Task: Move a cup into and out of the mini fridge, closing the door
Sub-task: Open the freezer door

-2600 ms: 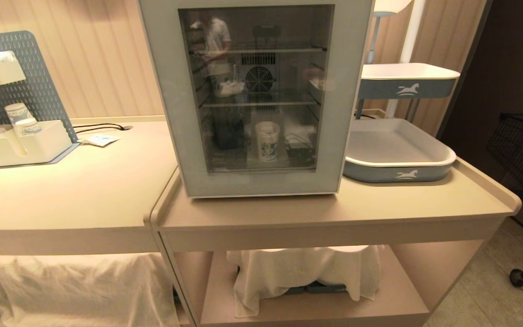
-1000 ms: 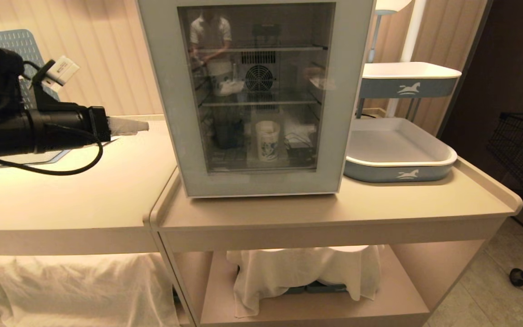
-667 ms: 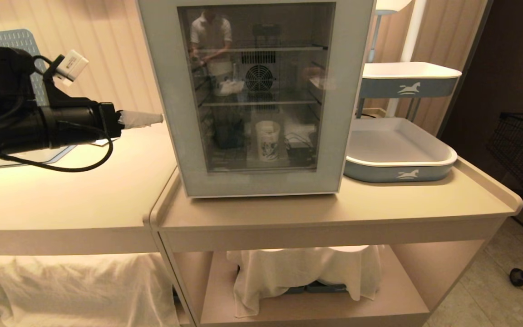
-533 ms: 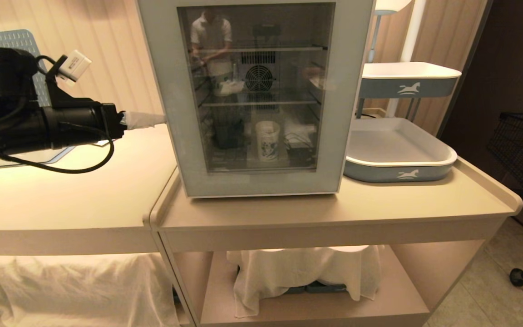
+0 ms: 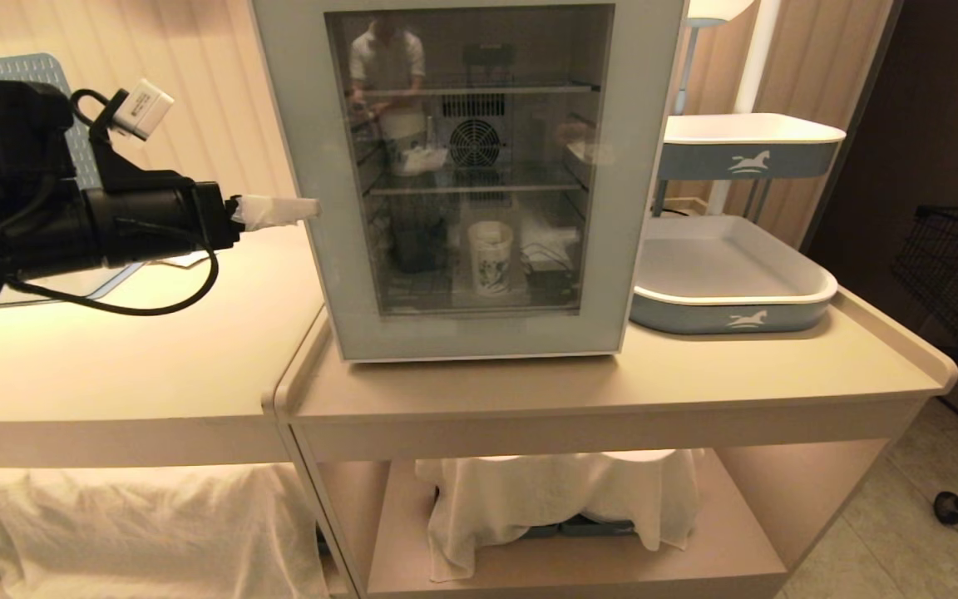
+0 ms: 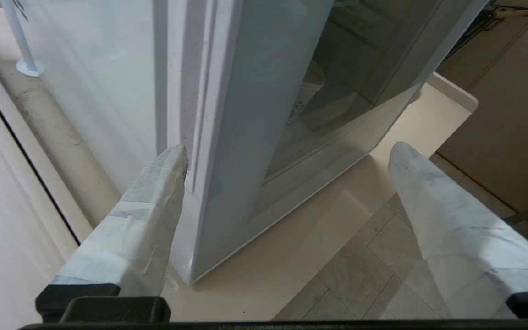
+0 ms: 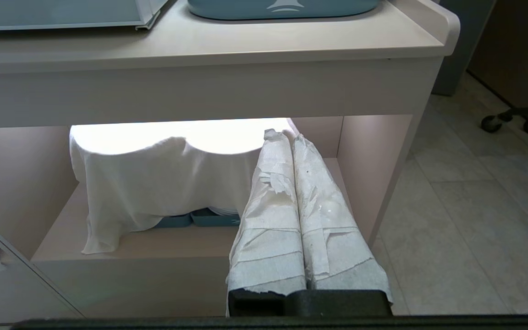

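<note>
The white mini fridge stands on the right counter, its glass door shut. Behind the glass the cup, white with a blue pattern, sits upright on the fridge floor; the left wrist view shows the cup dimly through the pane. My left gripper reaches in level from the left to the door's left edge. It is the left gripper that stands open and empty across that edge, one finger by the seam on the fridge's side, the other in front of the door. My right gripper is shut and empty, parked low before the lower shelf.
A grey-blue tray lies right of the fridge, with a second tray on a stand behind it. A black wire basket stands far right. White cloths cover things on the lower shelves. A blue pegboard is behind my left arm.
My left arm came into the head view from the left and advanced rightward, coming down overall, until its fingertip reached the door's left edge. The fridge, door and cup have not moved.
</note>
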Controlling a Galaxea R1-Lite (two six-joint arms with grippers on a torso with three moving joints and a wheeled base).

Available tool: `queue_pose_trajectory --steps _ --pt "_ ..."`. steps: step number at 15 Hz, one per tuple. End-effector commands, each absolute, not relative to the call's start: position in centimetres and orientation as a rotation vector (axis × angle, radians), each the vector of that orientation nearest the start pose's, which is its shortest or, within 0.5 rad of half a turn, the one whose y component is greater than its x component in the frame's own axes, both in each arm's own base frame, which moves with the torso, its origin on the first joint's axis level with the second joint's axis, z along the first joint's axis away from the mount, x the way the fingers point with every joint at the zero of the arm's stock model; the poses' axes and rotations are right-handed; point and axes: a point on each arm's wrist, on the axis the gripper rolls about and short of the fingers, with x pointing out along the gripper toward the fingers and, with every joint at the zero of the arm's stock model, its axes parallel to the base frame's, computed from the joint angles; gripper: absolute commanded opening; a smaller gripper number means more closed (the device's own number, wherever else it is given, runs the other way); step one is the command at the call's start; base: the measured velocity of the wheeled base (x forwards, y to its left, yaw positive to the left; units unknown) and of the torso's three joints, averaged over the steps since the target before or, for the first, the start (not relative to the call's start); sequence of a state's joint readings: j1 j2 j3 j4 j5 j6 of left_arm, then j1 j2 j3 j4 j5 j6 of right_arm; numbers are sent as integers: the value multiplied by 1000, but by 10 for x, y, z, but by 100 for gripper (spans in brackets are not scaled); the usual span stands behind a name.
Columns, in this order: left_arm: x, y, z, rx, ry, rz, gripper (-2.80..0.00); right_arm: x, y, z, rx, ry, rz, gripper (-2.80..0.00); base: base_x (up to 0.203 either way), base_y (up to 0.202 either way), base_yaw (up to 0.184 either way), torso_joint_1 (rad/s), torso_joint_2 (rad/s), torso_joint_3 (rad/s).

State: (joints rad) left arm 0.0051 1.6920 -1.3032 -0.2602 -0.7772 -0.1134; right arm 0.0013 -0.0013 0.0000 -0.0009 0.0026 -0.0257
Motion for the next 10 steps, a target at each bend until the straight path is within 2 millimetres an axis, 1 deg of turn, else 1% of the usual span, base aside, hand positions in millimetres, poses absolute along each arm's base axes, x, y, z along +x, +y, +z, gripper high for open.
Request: queue_pose_trajectory --steps 1,4,8,10 --pt "321 -15 289 -160 164 -771 0 -23 0 76 -26 -3 5 -280 0 0 0 0 0 0" --pt "323 -17 289 -152 150 -777 0 -23 0 76 -26 -3 5 -280 0 0 0 0 0 0" --pt "331 -21 290 -132 124 -792 0 -23 0 76 -26 -3 6 -280 0 0 0 0 0 0" --pt "332 -23 293 -126 111 -797 0 -23 0 76 -26 -3 5 -280 0 0 0 0 0 0"
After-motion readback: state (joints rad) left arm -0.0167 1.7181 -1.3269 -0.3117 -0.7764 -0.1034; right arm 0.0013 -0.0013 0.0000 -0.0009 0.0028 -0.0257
